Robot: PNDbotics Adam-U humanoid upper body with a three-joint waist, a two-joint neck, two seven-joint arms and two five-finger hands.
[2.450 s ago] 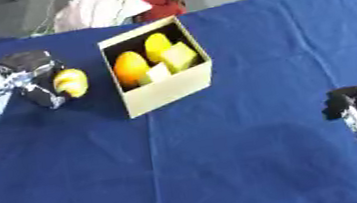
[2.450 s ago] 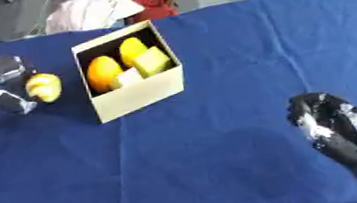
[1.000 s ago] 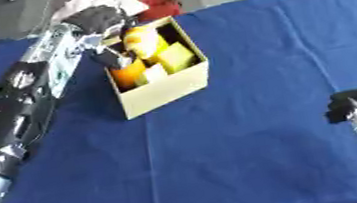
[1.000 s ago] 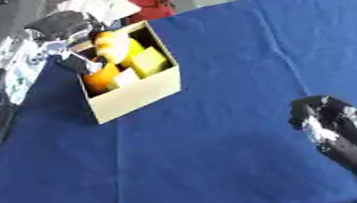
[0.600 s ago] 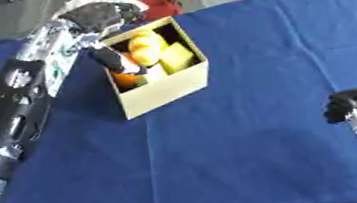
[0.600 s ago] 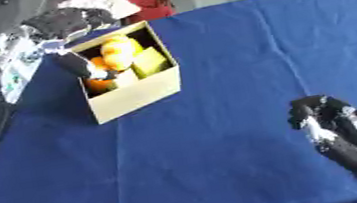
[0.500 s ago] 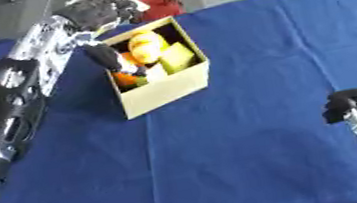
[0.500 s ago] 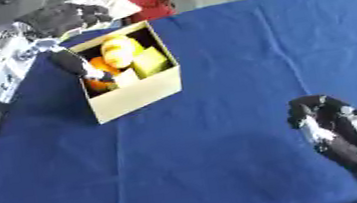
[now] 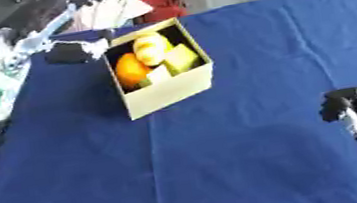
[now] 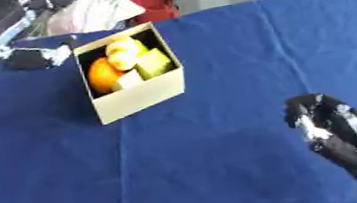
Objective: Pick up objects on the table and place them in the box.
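While beside box [image 9: 167, 87], left hand [image 9: 75, 52] empty

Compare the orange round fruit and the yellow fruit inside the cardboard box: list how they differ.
The orange round fruit is deeper in colour and rounder; the yellow fruit is paler and more elongated. The orange fruit sits against the box's left wall, nearer the camera; the yellow fruit lies toward the far side. Both rest inside the cardboard box.

Cream cardboard box [image 9: 167, 88], open top, stands upright on the blue table, left of centre toward the far edge, turned slightly askew. Inside: orange [image 9: 131, 70] at left, yellow fruit [image 9: 150, 47] at far side, pale yellow-green block [image 9: 181, 57] at right, small whitish piece [image 9: 158, 74] near front wall.
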